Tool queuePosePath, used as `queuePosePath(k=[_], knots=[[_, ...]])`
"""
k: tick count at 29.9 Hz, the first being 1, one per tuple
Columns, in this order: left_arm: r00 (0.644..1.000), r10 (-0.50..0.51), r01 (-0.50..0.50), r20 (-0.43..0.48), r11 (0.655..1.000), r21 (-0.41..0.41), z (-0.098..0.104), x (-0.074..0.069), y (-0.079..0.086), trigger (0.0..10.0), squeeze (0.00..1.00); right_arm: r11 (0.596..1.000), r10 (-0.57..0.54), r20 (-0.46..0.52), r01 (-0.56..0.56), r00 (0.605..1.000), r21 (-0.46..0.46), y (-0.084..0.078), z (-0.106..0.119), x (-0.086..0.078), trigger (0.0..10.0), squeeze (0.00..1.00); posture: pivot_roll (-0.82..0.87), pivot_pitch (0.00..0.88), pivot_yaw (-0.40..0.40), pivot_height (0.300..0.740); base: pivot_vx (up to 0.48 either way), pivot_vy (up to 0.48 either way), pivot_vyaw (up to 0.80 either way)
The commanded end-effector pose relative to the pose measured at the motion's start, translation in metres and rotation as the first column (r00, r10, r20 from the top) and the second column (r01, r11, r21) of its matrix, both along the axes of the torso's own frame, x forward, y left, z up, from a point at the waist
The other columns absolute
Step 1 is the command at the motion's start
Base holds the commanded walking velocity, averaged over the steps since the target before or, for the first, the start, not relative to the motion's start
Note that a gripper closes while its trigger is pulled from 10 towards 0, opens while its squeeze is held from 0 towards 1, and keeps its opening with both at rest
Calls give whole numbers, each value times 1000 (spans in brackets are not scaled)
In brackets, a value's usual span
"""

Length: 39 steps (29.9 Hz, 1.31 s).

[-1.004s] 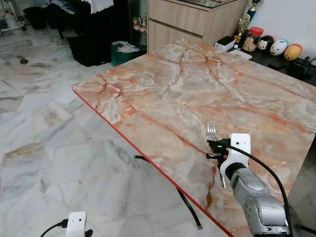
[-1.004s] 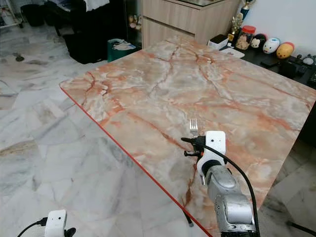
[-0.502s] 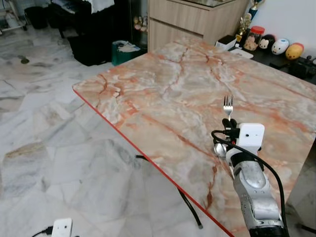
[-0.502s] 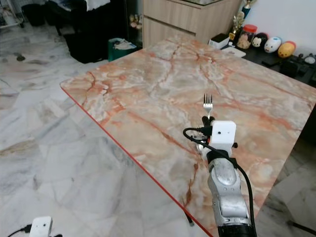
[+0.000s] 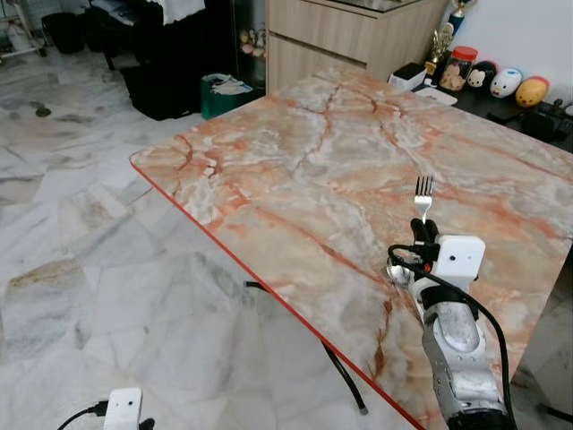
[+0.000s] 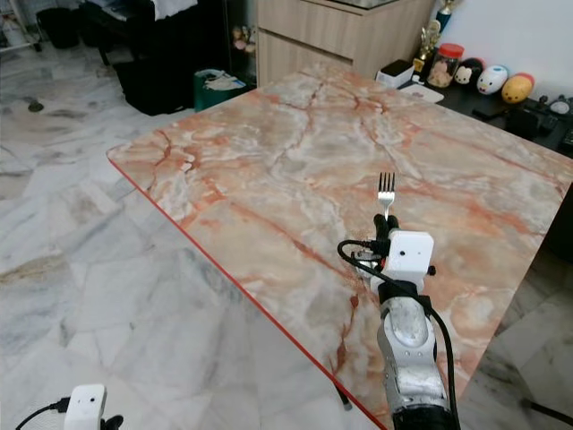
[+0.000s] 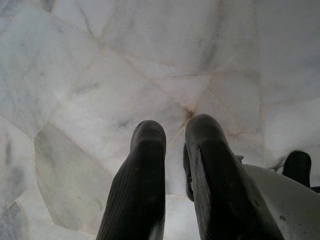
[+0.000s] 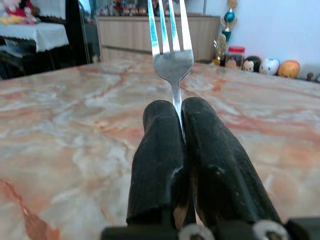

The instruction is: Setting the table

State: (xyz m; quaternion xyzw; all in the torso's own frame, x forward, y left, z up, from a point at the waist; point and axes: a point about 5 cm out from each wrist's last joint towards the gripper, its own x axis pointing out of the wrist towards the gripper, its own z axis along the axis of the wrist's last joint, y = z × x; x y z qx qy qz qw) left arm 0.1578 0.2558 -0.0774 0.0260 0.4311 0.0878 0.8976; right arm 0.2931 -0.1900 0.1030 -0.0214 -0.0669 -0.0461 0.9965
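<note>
Over table (image 5: 295, 170) nr edge: right hand (image 6: 383, 228) w/ fork (image 6: 386, 193).

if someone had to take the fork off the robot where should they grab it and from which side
Grab the fork by its bare neck just under the tines, coming from above or the far side. The right gripper has its fingers shut on the handle lower down, tines pointing up and away over the marble table, so that upper part is what is free.

silver fork (image 5: 423, 194) stands upright, tines up, over the marble table (image 5: 295, 170), handle apparently pinched.
</note>
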Motion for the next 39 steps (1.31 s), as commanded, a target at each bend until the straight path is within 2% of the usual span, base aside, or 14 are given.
queuePosePath(k=[1, 5, 14, 19, 29, 33, 39], knots=[[999, -22, 22, -25, 1000, 9, -2, -3, -1, 10000, 0, 1000, -7, -2, 7, 1000, 13, 1, -2, 1, 10000, 0, -9, 0, -33, 740, 0, 0, 0], [998, -56, 56, -33, 998, 12, -3, -2, -6, 10000, 0, 1000, -3, 15, 3, 1000, 13, 2, 3, 5, 10000, 0, -4, 0, -37, 740, 0, 0, 0], [999, -15, 15, -34, 1000, -4, -3, -2, -6, 10000, 0, 1000, 9, 65, -9, 998, 2, 5, 16, 13, 10000, 0, -9, 0, -48, 740, 0, 0, 0], [999, -3, 3, -41, 1000, 1, -3, -4, 1, 10000, 0, 1000, 1, 77, -1, 997, 0, 7, 20, 15, 10000, 0, -8, 0, -50, 740, 0, 0, 0], [999, -3, 3, -51, 1000, 3, -3, -9, 4, 10000, 0, 999, 27, 103, -22, 994, -42, 12, 27, 18, 10000, 0, -13, 0, -52, 740, 0, 0, -718], [999, -7, 7, -54, 1000, 1, -4, -10, 3, 10000, 0, 996, 44, 136, -32, 990, -88, 16, 35, 20, 10000, 0, -14, 0, -50, 740, 0, 0, -744], [998, -12, 12, -61, 1000, 7, -4, -11, 5, 10000, 0, 996, 47, 142, -35, 989, -86, 20, 35, 22, 10000, 0, -6, 0, -54, 740, 0, 0, -743]])
